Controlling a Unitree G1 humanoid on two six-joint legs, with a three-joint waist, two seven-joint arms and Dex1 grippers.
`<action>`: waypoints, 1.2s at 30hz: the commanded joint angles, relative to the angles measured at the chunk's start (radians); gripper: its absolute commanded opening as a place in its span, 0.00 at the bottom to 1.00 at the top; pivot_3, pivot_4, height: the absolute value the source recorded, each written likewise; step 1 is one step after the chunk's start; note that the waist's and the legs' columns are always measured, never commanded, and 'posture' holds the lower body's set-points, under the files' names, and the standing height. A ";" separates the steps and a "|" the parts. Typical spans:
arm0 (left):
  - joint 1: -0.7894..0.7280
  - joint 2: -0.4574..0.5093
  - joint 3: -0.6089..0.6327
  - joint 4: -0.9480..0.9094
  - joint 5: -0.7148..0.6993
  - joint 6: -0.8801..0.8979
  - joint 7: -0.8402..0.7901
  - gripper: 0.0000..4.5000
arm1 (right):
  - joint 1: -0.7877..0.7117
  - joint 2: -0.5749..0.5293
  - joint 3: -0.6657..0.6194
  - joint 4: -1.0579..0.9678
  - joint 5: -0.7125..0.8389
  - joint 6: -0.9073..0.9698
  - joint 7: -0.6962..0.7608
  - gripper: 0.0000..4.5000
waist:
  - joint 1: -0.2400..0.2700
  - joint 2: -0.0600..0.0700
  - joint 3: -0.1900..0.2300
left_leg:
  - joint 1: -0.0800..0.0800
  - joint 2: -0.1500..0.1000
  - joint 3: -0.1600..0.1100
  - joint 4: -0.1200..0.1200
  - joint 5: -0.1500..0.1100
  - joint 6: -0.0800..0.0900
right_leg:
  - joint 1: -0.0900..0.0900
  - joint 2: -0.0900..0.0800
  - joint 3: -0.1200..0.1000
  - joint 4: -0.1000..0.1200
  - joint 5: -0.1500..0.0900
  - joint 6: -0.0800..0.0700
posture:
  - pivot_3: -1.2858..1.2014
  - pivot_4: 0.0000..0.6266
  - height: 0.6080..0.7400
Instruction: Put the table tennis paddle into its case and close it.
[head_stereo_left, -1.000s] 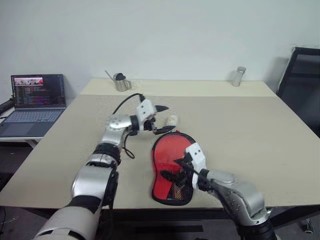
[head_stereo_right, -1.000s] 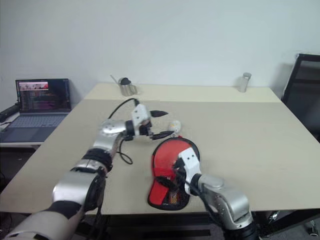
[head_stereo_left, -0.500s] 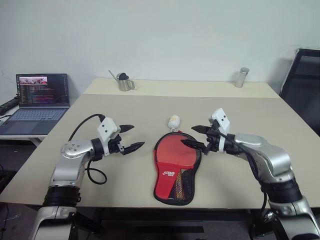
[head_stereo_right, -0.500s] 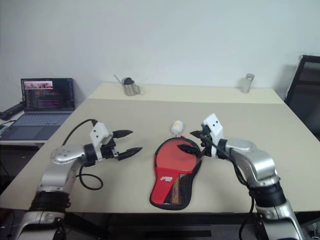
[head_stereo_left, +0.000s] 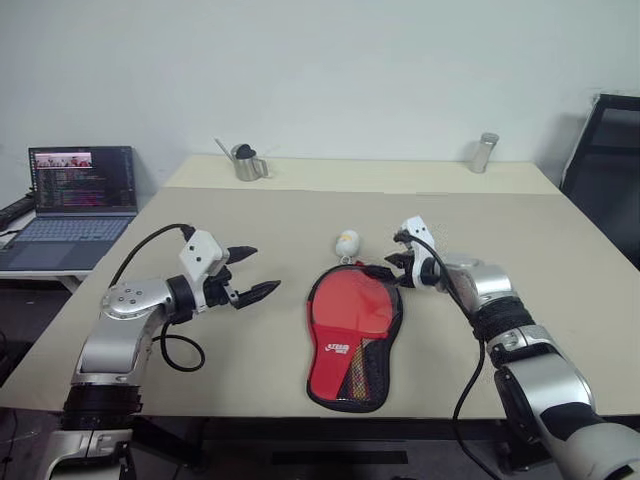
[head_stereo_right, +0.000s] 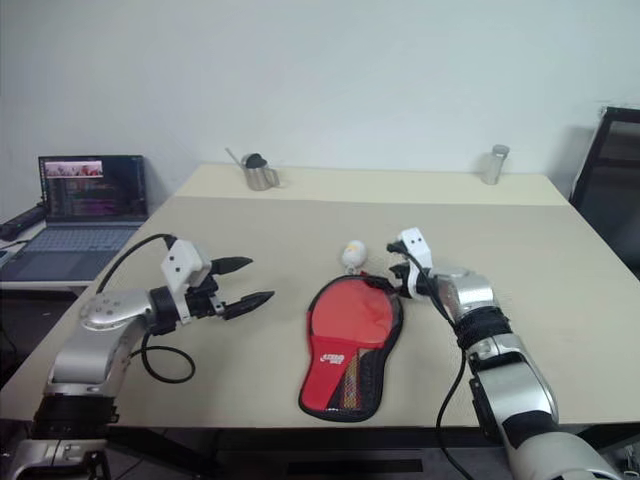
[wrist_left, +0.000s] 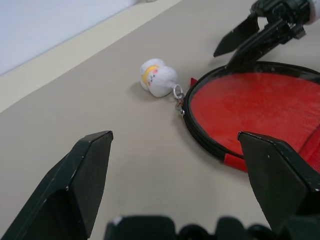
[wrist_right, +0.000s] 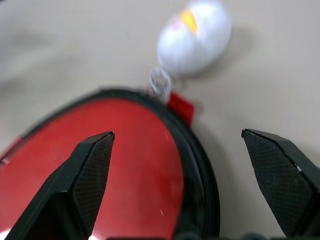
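Right gripper (head_stereo_left: 392, 264), fingers spread wide and holding nothing, hovers at the far right rim of the open case (head_stereo_left: 385, 335), where the table tennis paddle (head_stereo_left: 350, 308) lies red face up, while the left gripper (head_stereo_left: 254, 272), likewise spread, hangs well apart above the table (head_stereo_left: 520, 250).

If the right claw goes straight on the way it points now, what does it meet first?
Probably the case's round rim by the small white charm; the open right claw aims there, though depth is unclear.
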 joint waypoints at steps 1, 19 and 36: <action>-0.017 0.012 0.000 -0.055 -0.014 -0.004 0.008 0.97 | -0.066 0.025 -0.034 0.083 -0.016 -0.076 0.017 1.00 | 0.000 0.000 0.000 | 0.000 0.000 0.000 0.000 0.000 0.000 | 0.000 0.000 0.000 0.000 0.000 0.000 | 0.52 0.24 1.00; -0.008 0.031 -0.020 -0.094 -0.032 0.028 -0.020 0.97 | -0.059 0.089 -0.018 0.182 -0.105 -0.151 0.133 0.01 | -0.019 0.001 0.001 | 0.001 0.000 0.000 -0.001 0.000 0.000 | -0.001 0.000 0.000 0.001 0.000 0.000 | 0.52 0.24 1.00; -0.008 0.019 -0.057 -0.087 -0.026 0.011 -0.030 0.97 | 0.038 0.112 0.058 0.049 -0.191 -0.222 0.241 0.00 | -0.025 0.002 0.001 | 0.001 0.000 0.000 -0.002 0.000 0.000 | 0.000 0.000 0.000 0.001 0.000 0.000 | 0.52 0.24 1.00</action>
